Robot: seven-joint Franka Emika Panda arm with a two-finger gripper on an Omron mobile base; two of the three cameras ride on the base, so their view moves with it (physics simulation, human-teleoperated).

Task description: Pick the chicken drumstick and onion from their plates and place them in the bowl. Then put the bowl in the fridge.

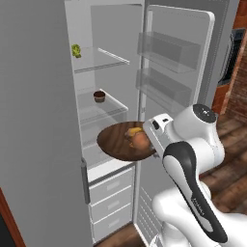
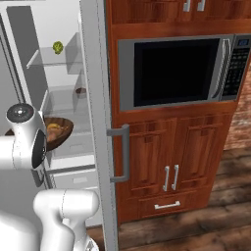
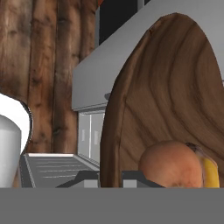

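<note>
The wide, shallow bowl of dark brown grained wood (image 1: 118,142) hangs level at the open fridge's (image 1: 41,120) mouth, carrying the round reddish-brown onion (image 1: 139,140) and the yellowish-tan chicken drumstick (image 1: 133,130). The gripper (image 1: 153,141) is pinched tight on the bowl's near rim — the bowl reaches from it toward the white interior, below the level of the lower glass shelf (image 1: 101,157).
</note>
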